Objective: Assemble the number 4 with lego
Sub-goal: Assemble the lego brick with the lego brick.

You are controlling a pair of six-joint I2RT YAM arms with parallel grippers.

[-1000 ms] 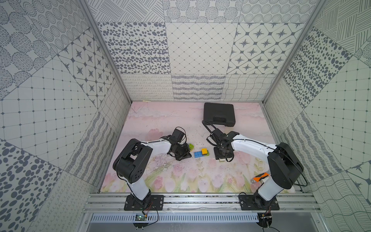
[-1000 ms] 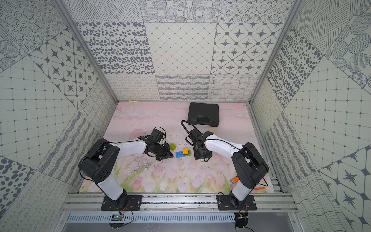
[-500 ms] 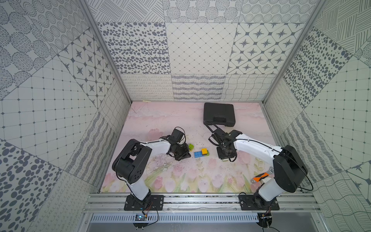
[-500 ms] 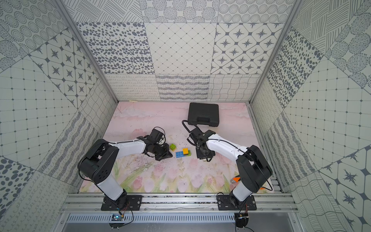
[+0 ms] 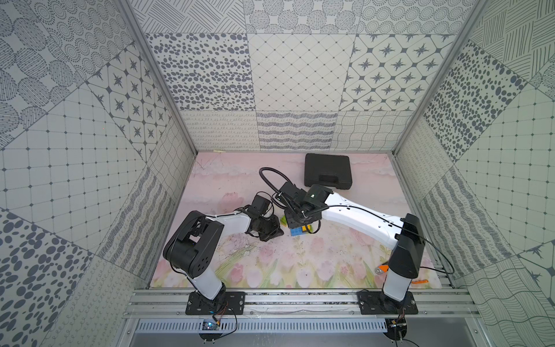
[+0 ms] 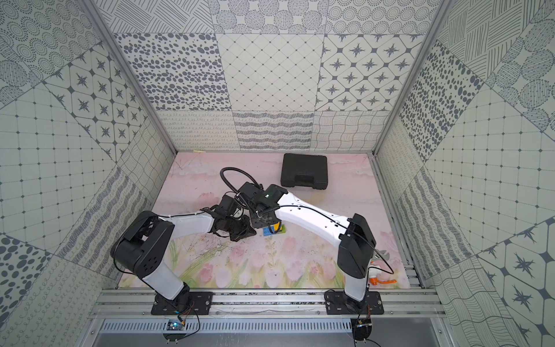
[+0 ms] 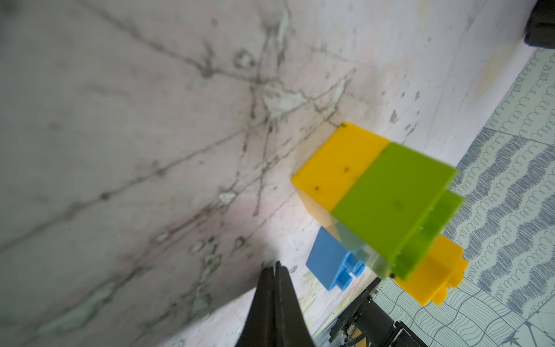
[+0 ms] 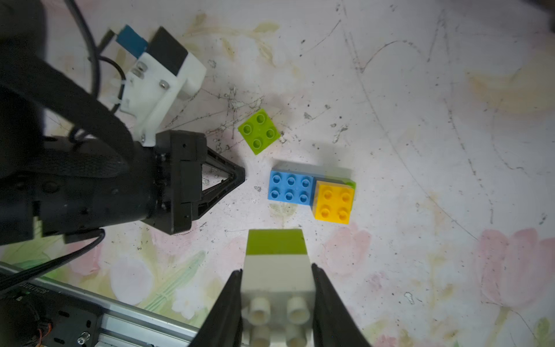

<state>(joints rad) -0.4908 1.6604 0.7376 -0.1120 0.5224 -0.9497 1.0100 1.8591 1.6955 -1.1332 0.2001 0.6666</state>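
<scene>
In the right wrist view my right gripper (image 8: 276, 269) is shut on a white lego brick (image 8: 277, 273) with a lime green brick (image 8: 274, 242) joined to its far end, held above the mat. On the mat below lie a blue brick (image 8: 290, 188) joined to a yellow brick (image 8: 334, 203), and apart from them a green brick (image 8: 259, 131). From the left wrist view that green brick (image 7: 393, 204) stands on a yellow one (image 7: 342, 168). My left gripper (image 8: 240, 177) (image 7: 276, 266) is shut and empty, tips just left of the blue brick (image 5: 296, 231). No number 4 figure is in view.
A closed black case (image 5: 328, 171) lies at the back of the flowered mat (image 5: 270, 270). An orange-handled wrench (image 6: 381, 279) lies at the front right, behind the right arm's base. Patterned walls close in three sides.
My right arm has swung left and now hangs over the bricks on the mat, its jaws closed on the white-and-green pair. The left arm has not moved.
</scene>
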